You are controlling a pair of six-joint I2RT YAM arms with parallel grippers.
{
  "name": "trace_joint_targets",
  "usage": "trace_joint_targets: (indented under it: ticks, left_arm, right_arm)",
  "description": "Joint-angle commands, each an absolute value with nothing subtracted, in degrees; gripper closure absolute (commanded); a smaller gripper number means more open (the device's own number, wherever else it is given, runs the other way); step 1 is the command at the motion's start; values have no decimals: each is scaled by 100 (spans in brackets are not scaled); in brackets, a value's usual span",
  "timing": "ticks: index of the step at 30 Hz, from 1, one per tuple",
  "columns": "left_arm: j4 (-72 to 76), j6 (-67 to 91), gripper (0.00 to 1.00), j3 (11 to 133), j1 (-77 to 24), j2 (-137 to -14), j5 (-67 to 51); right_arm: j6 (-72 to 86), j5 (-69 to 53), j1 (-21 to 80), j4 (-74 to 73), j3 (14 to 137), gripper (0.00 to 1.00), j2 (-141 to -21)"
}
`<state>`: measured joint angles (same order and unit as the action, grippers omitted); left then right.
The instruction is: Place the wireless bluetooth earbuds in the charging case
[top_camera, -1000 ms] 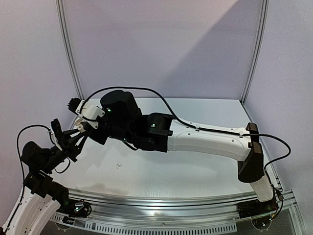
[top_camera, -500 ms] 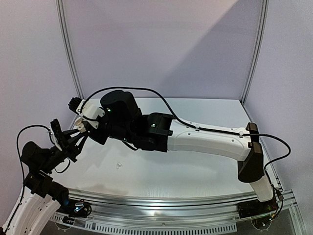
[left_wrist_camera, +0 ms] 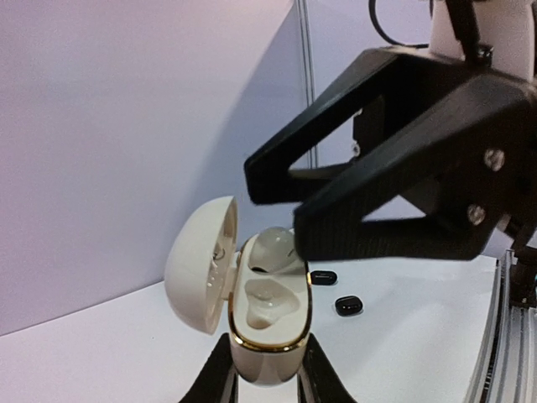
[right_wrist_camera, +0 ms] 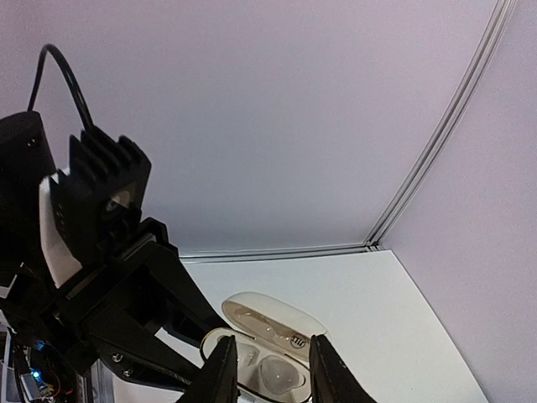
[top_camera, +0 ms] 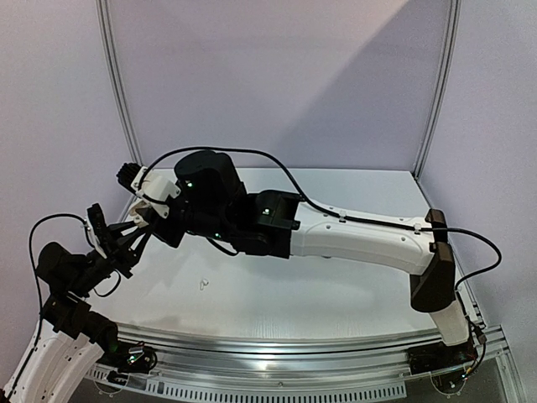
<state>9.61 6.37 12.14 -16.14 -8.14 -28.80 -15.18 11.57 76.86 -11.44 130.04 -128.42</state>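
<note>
Although the table (top_camera: 336,294) offers plenty of resting room, the work is done in the air over its left side, apparently so that one arm can present the target while the other loads it. The right arm (top_camera: 361,243) stretches across the table to that spot.

The left gripper (left_wrist_camera: 268,378) clamps the lower body of the case (left_wrist_camera: 264,336), holding it upright with the lid (left_wrist_camera: 197,264) swung fully back. This orientation turns both sockets up toward the right gripper (left_wrist_camera: 275,208), which hangs just above the case. Its fingers stand narrowly apart, with nothing visible between them.

A white bud (left_wrist_camera: 273,246) sits in the far socket, beside the lower fingertip. It looks high, so it is probably not fully seated. The near socket (left_wrist_camera: 267,300) is empty.

Two black objects (left_wrist_camera: 323,276) (left_wrist_camera: 348,306) lie on the table beyond the case, apart from each other. A white speck (top_camera: 202,284) on the table is too small to identify; it may be the second white bud.
</note>
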Motion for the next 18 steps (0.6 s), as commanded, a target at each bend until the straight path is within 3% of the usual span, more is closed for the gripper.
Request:
trace_joint_targets:
  ticks: [1,7,13,18]
  left_arm:
    - [1061,724,100,1160,-1653,-894,-2933]
    - [1055,743,100,1169,-1659,-948,-2944]
    - [1113,846,100,1243,-1653,-1085,-3242]
    - [1139,967,100,1437,-1660,-1387,-3672]
  right_arm:
    - [-1257,958,7663,-921,12824,70,-12240]
    - [-1115,807,7643,-897,12672,66,-12031]
    - [-216,-397,7187,-962,12007,49,-11565]
    - [84,-408,7071,-917,11258,41,-11105]
